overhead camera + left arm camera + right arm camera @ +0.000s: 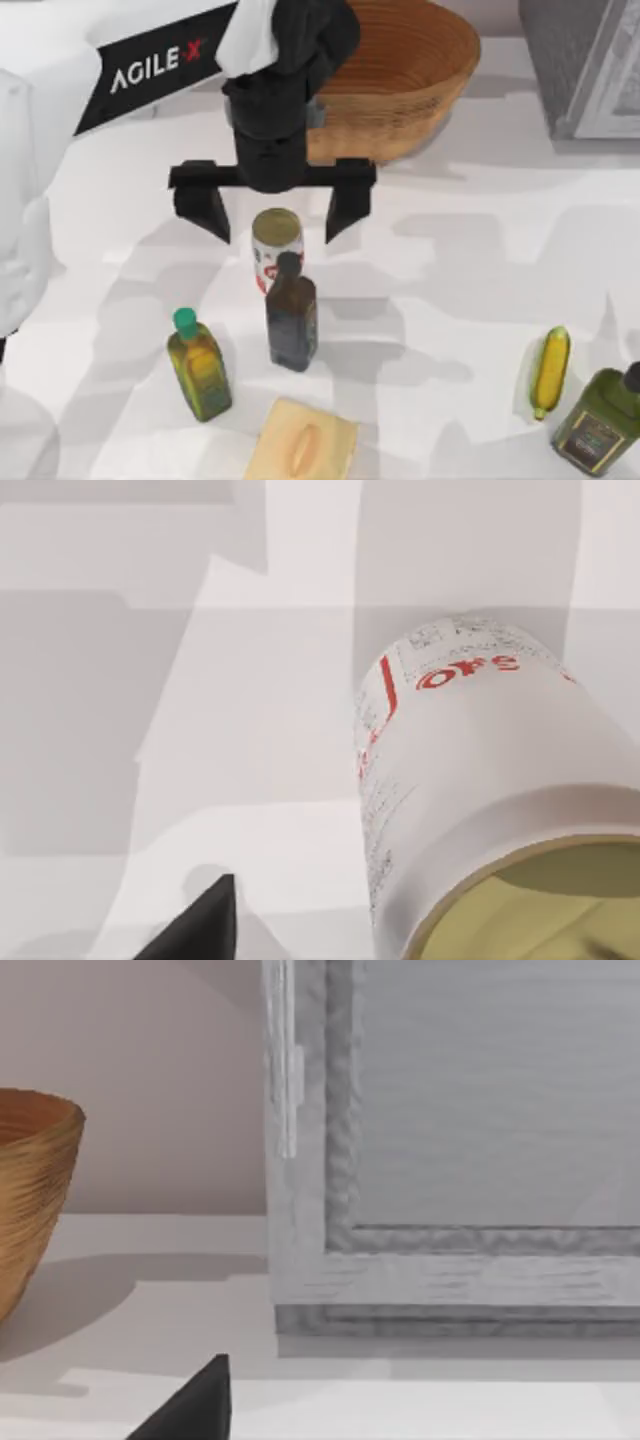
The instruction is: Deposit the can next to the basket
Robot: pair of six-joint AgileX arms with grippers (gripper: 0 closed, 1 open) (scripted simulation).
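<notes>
Can (277,247) upright on table (460,260), long axis vertical, just below and between spread, empty fingers of left gripper (275,215) hovering above, basket (400,70) close behind; right gripper (190,1410) parked far right, fingers unreadable.

basket (420,80) rear cut by top edge, can (276,246) label partly behind brown bottle (291,320)

A: can (277,240) finish?
B: smooth matt white wall, pale gold metallic top. basket (400,70) is ribbed woven wicker.
A: tabletop (450,260)?
B: smooth matt white. left pincer (275,212) matt black.
</notes>
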